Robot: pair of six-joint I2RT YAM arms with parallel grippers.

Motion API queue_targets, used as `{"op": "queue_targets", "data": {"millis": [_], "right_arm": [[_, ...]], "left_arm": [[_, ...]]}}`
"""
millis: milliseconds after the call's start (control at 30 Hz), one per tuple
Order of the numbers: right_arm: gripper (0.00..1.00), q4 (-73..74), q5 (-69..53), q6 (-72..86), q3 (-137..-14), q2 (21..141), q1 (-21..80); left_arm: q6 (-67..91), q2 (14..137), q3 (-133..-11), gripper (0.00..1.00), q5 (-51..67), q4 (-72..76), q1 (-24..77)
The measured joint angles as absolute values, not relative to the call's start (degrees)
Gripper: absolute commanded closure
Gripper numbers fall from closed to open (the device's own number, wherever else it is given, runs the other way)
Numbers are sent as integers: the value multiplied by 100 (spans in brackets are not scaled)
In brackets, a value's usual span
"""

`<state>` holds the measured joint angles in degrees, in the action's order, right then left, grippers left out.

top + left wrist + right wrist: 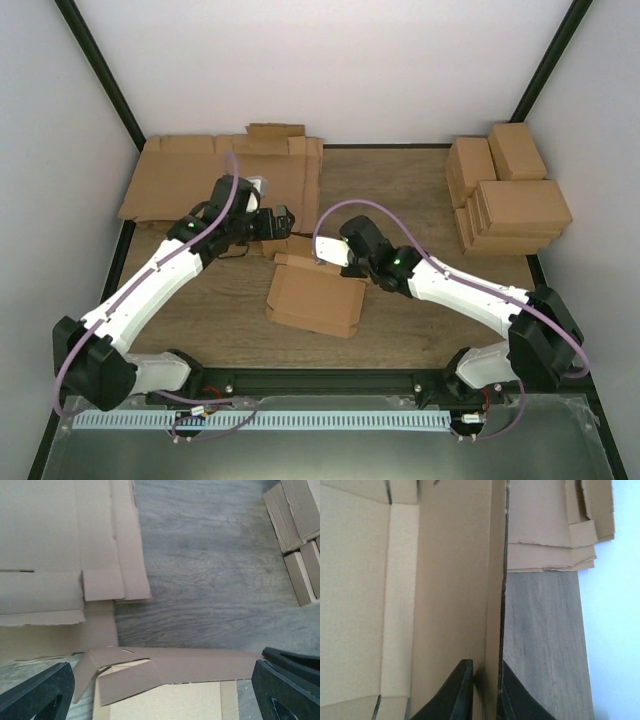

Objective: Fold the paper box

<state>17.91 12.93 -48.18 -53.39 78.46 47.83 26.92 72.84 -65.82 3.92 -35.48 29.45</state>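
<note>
Brown cardboard is what this job is all about. The paper box is over the middle of the wooden table, between the two arms. It is not a real box yet. Its floor is tilted up off the table, and only some of its sides are bent up.

The right gripper has its two fingers almost together, one on each side of a thin side wall of the paper box. It is pinching that wall. That seems to be why the wall stands up straight and does not flop back down.

The left gripper is opened as wide as it goes and has nothing in it. It hangs just over the far edge of the paper box, where a bent flap lies between its fingers. It looks ready to come down on that flap. The wide gap probably makes it easy to fit around the flap.

At the back left of the table sits a pile of flat sheets, likely waiting their turn. At the right is a stack of finished boxes, well apart from the work, so nothing bumps them. The folding looks only partly done.
</note>
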Motion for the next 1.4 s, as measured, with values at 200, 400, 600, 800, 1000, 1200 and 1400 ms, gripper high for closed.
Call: {"op": "queue_targets", "data": {"millis": [200,400,600,800,1000,1200,1400], "right_arm": [[69,1332,1538,-4762,-5290,7848,4783],[68,1155,1544,-4683,-5186,7848,4783],[70,1146,1533,-4521,-5181,7828,4783],[87,1194,1444,-4377,-5177,7752,4783],[99,1354,1275,-4303,-5179,7741,4783],[99,1544,1039,-4407,-5177,7620,4783],[99,2067,797,-4462,-5384,7579,4783]], "left_arm": [[2536,7725,-6344,3,836,-3129,2945],[2447,8099,-6204,13,1118,-2917,2943],[2405,8169,-6071,18,1253,-2827,2945],[2445,7822,-5612,14,1221,-2799,2945],[2331,7013,-5478,0,993,-2842,2945],[1586,5900,-5339,0,751,-2521,3024],[301,5787,-5275,0,843,-2283,3105]]}}
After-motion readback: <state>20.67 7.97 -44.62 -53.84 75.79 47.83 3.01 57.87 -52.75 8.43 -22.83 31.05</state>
